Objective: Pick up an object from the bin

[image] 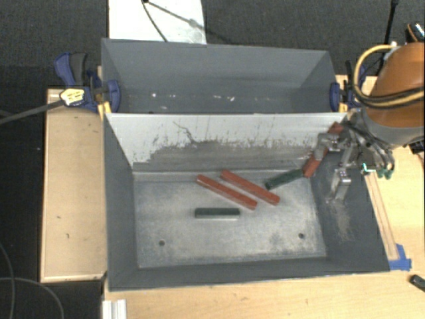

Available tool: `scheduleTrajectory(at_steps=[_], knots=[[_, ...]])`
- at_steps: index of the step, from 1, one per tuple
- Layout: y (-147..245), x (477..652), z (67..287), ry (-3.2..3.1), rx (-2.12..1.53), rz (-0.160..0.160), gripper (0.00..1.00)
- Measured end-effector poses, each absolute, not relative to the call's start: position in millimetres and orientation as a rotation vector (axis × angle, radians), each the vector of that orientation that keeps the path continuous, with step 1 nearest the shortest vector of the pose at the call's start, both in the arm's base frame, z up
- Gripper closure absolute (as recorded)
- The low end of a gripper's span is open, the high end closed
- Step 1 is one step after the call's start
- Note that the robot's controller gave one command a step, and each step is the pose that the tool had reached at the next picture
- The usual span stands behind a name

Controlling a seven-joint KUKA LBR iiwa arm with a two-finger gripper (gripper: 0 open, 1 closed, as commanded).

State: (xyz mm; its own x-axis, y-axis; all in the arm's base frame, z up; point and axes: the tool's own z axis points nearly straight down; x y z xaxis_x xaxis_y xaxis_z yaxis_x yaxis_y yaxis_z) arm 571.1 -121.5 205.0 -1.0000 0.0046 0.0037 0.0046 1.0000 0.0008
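Observation:
My gripper (340,177) hangs over the bin's right slope, near the back right corner. Just to its left lies a dark green stick (284,178), tilted up towards the gripper. An orange-red piece (310,167) sits at the stick's upper end, close against the gripper, and I cannot tell whether it is touching. Two red-brown bars (249,187) (226,193) lie side by side on the bin floor left of the stick, slanting down to the right.
A short dark green bar (216,212) lies flat near the middle of the floor, in front of the red-brown bars. The arm with its orange cover and cables stands over the bin's right rim.

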Motion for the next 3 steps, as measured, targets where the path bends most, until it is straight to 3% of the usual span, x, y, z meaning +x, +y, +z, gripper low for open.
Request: scheduleTrajectory(at_steps=[1,2,3], knots=[[-92,570.6,67,-3.14,-0.04,-0.002,0.0],[-38,594.3,72,-3.143,0.19,-0.003,0.0],[-40,593.8,72,-3.141,0.193,0.0,1.0]])
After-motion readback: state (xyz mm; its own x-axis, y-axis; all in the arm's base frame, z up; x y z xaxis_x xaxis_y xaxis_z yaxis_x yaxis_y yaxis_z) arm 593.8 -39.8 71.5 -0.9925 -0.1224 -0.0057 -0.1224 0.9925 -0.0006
